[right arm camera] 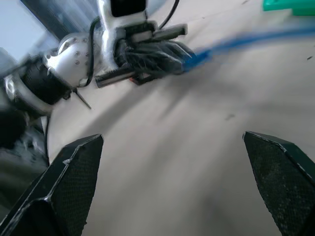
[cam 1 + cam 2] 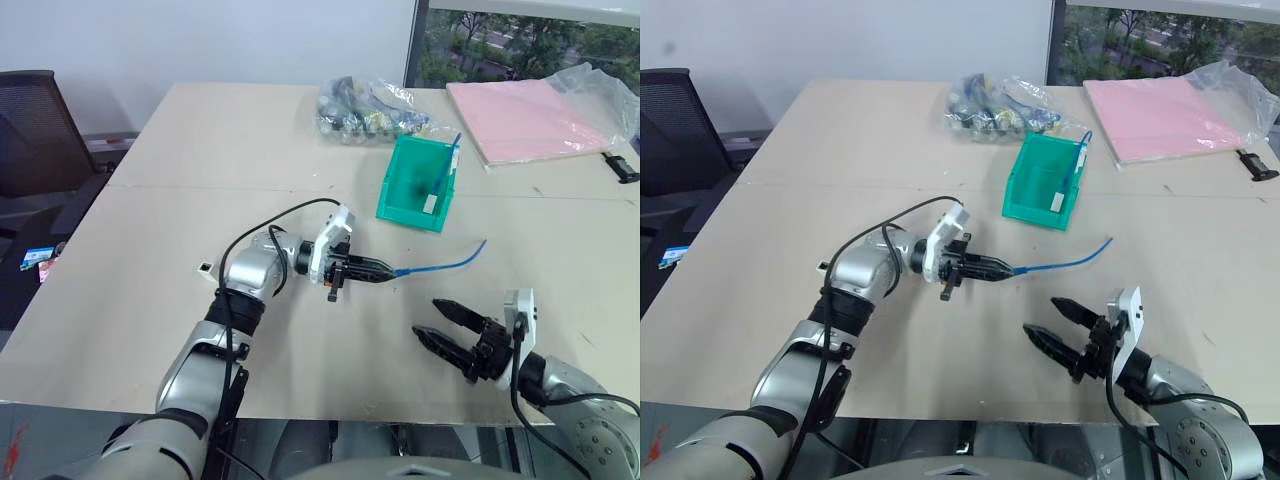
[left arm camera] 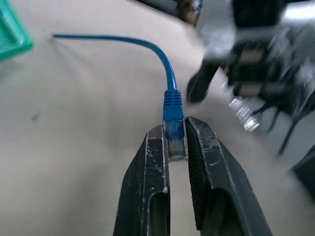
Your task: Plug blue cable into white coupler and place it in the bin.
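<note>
The left gripper (image 2: 385, 270) is pinched tight on the plug end of the blue cable (image 2: 445, 263). In the left wrist view the two black fingers (image 3: 147, 172) squeeze the clear plug (image 3: 175, 142) from both sides. The gripper points flat across the table (image 2: 170, 180), toward 3 o'clock. From its tips the cable runs on toward 2 o'clock, bends a little, and its far end is free, near the bin (image 2: 398, 192) but not touching it.

The bin sits at about 1 o'clock from the left gripper, well apart from it. Another blue cable (image 2: 447, 172) leans inside the bin, with a small white piece (image 2: 429, 203) at its lower end.

The right gripper (image 2: 432, 318) is at 5 o'clock from the left gripper, near the front edge of the table. Its two fingers are spread wide with nothing between them. It points toward 10 o'clock.

A tiny white block with a dark hole (image 2: 204, 268) lies on the table at 9 o'clock from the left gripper, past the arm.

A clear bag of parts (image 2: 368, 108) lies just behind the bin.
</note>
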Available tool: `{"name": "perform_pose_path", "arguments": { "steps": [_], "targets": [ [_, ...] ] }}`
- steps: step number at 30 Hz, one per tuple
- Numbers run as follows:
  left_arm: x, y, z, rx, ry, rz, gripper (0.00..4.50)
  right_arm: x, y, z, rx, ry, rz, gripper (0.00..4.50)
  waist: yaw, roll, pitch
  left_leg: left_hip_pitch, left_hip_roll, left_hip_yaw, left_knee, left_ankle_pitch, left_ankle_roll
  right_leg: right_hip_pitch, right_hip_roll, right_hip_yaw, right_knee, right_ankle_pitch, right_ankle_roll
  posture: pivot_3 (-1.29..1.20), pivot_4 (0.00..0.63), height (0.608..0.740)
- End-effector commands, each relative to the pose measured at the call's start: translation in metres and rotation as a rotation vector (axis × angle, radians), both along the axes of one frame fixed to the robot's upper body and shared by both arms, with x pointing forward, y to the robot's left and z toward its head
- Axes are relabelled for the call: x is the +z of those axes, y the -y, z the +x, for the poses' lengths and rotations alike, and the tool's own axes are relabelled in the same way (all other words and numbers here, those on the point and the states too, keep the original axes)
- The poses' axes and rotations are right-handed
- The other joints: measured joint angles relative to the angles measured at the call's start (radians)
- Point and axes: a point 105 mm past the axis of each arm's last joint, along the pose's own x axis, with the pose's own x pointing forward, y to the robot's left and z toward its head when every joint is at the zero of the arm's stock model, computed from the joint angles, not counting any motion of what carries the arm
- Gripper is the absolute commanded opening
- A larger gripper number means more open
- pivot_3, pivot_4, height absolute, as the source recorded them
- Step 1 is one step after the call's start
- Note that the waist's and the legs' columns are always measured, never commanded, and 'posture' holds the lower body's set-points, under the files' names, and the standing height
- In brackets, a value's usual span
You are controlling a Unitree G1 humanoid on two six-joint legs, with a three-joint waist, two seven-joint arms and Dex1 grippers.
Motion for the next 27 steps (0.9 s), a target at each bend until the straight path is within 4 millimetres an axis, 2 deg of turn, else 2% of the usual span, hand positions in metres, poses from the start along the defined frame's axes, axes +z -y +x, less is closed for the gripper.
{"name": "perform_pose_path", "arguments": {
  "steps": [1,9,17,20,27],
  "targets": [
    [0.024,-0.003,-0.009,-0.028,-0.105,-0.098,0.08,0.030,-0.007,0.003,0.009,0.061,0.115,4.50,0.000,0.000,0.000,0.000,0.000,0.000,0.000,0.000,0.000,0.000,0.000,0.000,0.000,0.000,0.000,0.00,0.150,0.739],
    [0.027,0.004,-0.012,-0.027,-0.167,-0.120,0.08,0.056,-0.021,0.015,0.021,0.101,0.226,4.50,0.004,0.000,0.000,0.000,0.000,0.000,0.000,0.000,0.000,0.000,0.000,0.000,0.000,0.000,0.000,0.00,0.150,0.739],
    [0.027,0.009,-0.016,-0.043,-0.191,-0.139,0.08,0.058,-0.025,0.020,0.031,0.108,0.223,4.50,0.003,0.000,0.000,0.000,0.000,0.000,0.000,0.000,-0.001,0.000,0.000,0.000,0.000,0.000,0.000,0.00,0.150,0.739],
    [0.025,0.009,-0.017,-0.049,-0.192,-0.134,0.00,0.061,-0.025,0.022,0.023,0.118,0.230,3.63,0.003,0.000,0.000,0.000,0.000,0.000,0.000,0.000,-0.001,0.000,0.000,0.000,0.000,0.000,0.000,0.00,0.150,0.739],
    [0.024,0.007,-0.017,-0.044,-0.210,-0.131,0.00,0.059,-0.026,0.021,0.038,0.114,0.225,0.18,0.004,0.000,0.000,0.000,0.000,0.000,0.000,0.001,-0.001,0.000,0.000,0.000,-0.001,0.000,0.000,0.00,0.150,0.739]
  ]
}}
